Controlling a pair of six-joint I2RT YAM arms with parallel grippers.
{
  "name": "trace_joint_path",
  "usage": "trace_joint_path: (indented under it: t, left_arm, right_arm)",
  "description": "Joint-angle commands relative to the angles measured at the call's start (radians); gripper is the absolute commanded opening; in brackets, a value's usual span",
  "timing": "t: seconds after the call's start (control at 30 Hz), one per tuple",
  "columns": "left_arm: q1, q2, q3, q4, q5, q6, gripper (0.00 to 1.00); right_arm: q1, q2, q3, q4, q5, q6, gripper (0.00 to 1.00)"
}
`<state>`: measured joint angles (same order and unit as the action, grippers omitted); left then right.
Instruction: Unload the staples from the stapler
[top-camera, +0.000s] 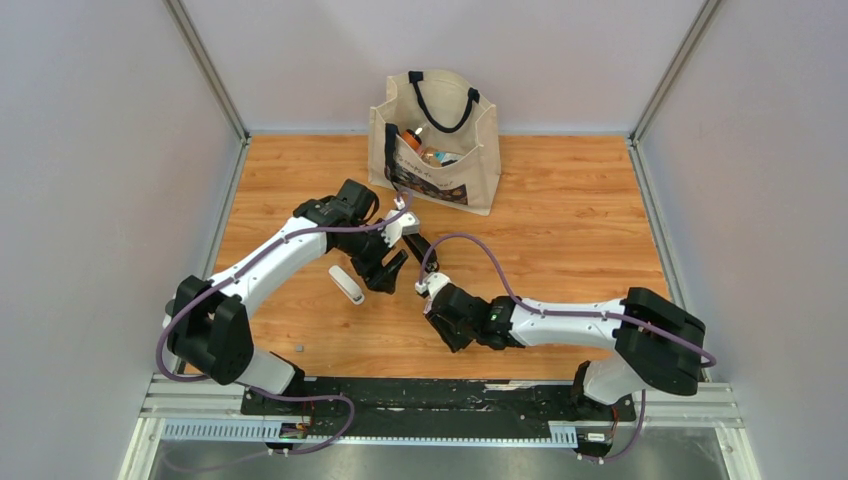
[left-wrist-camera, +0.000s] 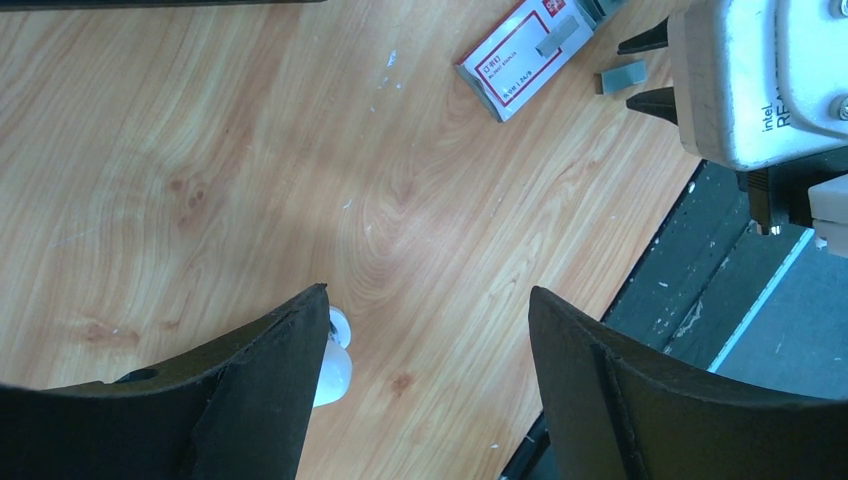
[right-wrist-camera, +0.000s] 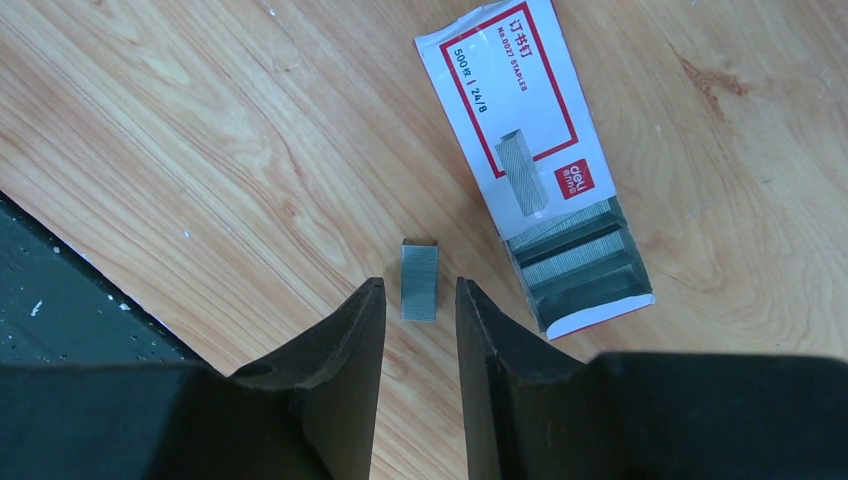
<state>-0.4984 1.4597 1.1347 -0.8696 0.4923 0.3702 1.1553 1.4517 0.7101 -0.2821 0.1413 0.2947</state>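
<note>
A short grey strip of staples lies flat on the wood. Its near end sits between the tips of my right gripper, whose jaws stand narrowly apart with a thin gap on each side of the strip. The same strip shows in the left wrist view. A slim white shape, probably the stapler, lies beside my left gripper in the top view; the left wrist view shows its end. My left gripper hangs wide open and empty over bare wood.
A red-and-white staple box lies open beside the strip, with more strips in its end. The white oblong object peeks out from behind my left finger. A tote bag stands at the back. A black rail runs along the near edge.
</note>
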Motion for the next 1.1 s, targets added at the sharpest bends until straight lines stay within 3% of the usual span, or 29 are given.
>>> trace_joint_path:
  t: [0.0,0.23,0.4,0.57,0.8,1.07]
  left_arm:
    - [0.003,-0.002,0.013,0.046,-0.018,-0.02,0.81]
    - [0.003,0.045,0.068,0.053,-0.031,-0.037,0.81]
    - [0.001,0.059,0.071,0.081,-0.044,-0.045,0.81]
    - [-0.035,0.142,0.126,0.124,-0.084,-0.054,0.81]
    - [-0.138,0.303,0.23,0.185,-0.178,-0.077,0.8]
    - [-0.196,0.401,0.277,0.213,-0.187,-0.094,0.8]
  right_arm:
    - [0.012,0.019,0.045,-0.008,0.021,0.02,0.34]
    - [0.015,0.036,0.048,-0.003,0.026,0.026,0.33]
    - [0.015,0.021,0.045,-0.005,0.037,0.037,0.14]
    - [0.014,-0.081,0.045,-0.029,0.119,0.078,0.1]
    - [-0.012,-0.258,-0.012,-0.066,0.23,0.338,0.05]
    - [-0.02,-0.31,-0.06,-0.117,0.284,0.53,0.06]
